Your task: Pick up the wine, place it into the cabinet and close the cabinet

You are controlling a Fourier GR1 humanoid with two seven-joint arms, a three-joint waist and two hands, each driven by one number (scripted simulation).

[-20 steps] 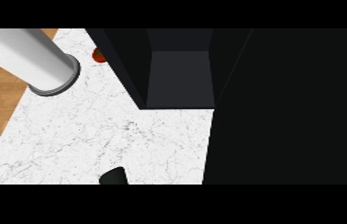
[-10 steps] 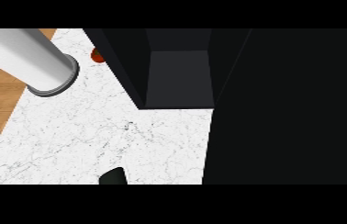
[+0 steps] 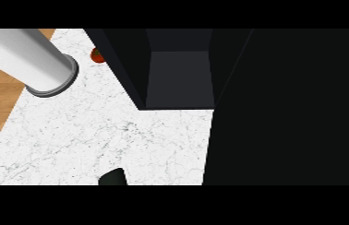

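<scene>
An open dark cabinet (image 3: 178, 74) stands at the back of the white marble counter (image 3: 81, 136), and its grey inside holds nothing that I can see. A small dark rounded shape (image 3: 112, 177) pokes up at the lower edge. It may be the top of the wine bottle, but I cannot tell. A grey forearm-like cylinder (image 3: 34, 58) slants in from the upper left and ends in a darker ring, with no hand showing on it. Neither hand is in view.
A wide black mass (image 3: 286, 109) fills the right side, perhaps the cabinet's door or side. A small red object (image 3: 97, 56) lies just left of the cabinet at the back. A wooden floor strip (image 3: 8, 88) shows beyond the counter's left edge.
</scene>
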